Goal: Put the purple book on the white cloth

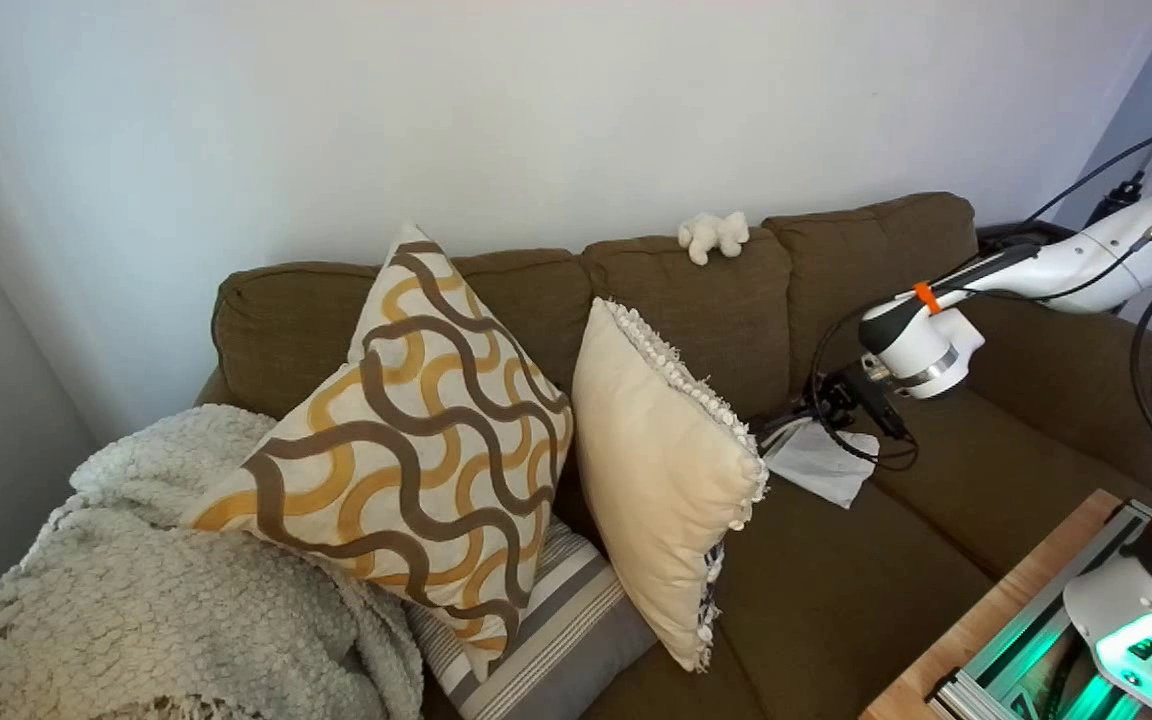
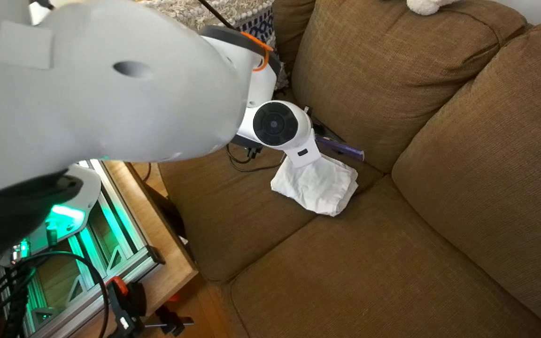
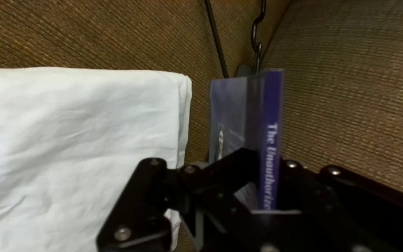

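Purple book (image 3: 272, 108) clamped in the gripper (image 3: 268, 162), just beside the white cloth (image 3: 79, 147).
Wrist view: fingers (image 3: 238, 166) pinch the book either side of its spine — it's on edge, spine toward the camera, "The Unauthorize" readable, rest of the lettering hidden. Strip of brown sofa (image 2: 378, 272) shows between book and cloth; book is on the back cushion (image 2: 388, 89) side. Cloth lies folded on the sofa. Can't tell if the book's lower edge touches anything. Dark rod (image 3: 216, 38) and hooked dark wire (image 3: 254, 35) show past the book's far end. In an exterior view the arm (image 2: 181, 98) hides most of the gripper — a purple end of the book pokes out past it, near the back cushion. Also in an exterior view: cream pillow (image 1: 656, 480) tilted on the sofa, white fluffy toy (image 1: 711, 233) atop the back cushion.
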Robot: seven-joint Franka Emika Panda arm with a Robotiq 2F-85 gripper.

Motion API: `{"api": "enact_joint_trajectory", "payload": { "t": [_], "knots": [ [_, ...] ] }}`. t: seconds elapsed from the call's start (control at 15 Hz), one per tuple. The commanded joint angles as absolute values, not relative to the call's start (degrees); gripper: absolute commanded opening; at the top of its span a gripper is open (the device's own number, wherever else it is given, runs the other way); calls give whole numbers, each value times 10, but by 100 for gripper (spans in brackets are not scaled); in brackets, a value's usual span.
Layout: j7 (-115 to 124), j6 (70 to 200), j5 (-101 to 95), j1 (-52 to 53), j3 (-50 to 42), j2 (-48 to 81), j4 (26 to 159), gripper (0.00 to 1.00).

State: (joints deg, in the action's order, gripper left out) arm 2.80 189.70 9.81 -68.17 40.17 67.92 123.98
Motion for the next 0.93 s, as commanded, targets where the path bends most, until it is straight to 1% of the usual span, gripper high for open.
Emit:
{"api": "enact_joint_trajectory", "payload": {
  "t": [0.0,0.27,0.47,0.53,0.6,0.8,0.87],
  "knots": [
    [80,1890,102,-606,342,702,1177,3],
    [134,1875,129,-526,263,709,1136,3],
    [157,1821,153,-452,191,698,1120,3],
    [166,1786,164,-414,158,692,1111,22],
    [167,1761,169,-392,135,684,1111,38],
    [173,1694,187,-317,71,647,1123,58],
    [159,1691,190,-312,67,625,1141,67]
  ]
}}
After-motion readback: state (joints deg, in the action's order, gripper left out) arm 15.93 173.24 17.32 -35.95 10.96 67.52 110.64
